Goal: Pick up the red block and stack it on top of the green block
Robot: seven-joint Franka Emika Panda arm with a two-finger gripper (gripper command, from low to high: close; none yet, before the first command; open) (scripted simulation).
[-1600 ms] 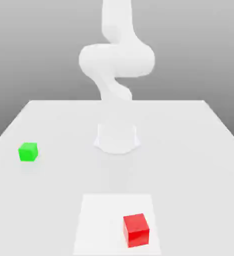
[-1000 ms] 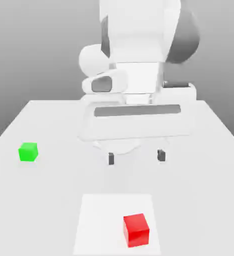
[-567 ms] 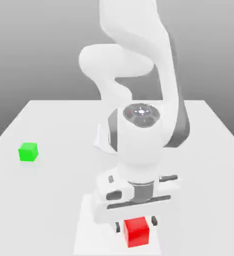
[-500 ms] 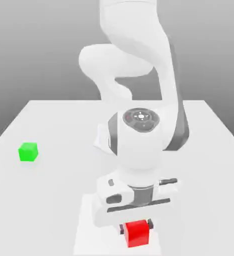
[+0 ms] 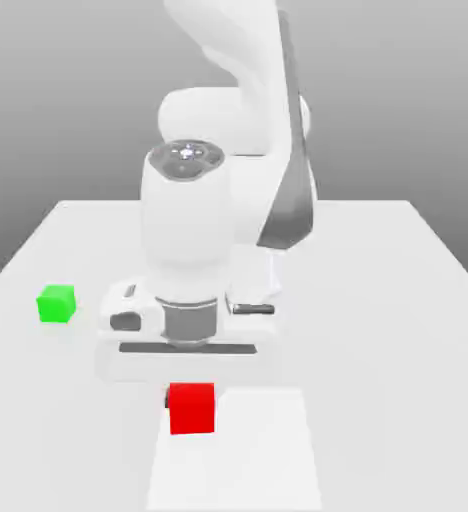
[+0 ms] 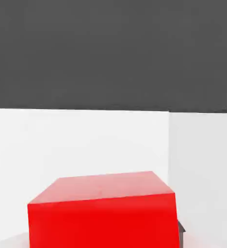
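Observation:
The red block [image 5: 192, 409] hangs under my hand, with my gripper [image 5: 192, 404] shut on it; a dark fingertip shows at one side. It sits over the left side of a lighter square patch [image 5: 268, 450] on the table. In the hand view the red block [image 6: 103, 213] looms close, with a dark fingertip [image 6: 181, 233] at its side. The green block [image 5: 56, 304] rests on the table at the exterior view's left, well apart from the gripper.
The white table [image 5: 398, 300] spreads wide around both blocks. My arm's round base and upper links [image 5: 228, 120] stand at the table's middle back. The table's far edge and a grey backdrop lie behind.
My gripper has shut on the red block and carried it up and toward the exterior view's left, off its former spot on the patch. The green block has not moved.

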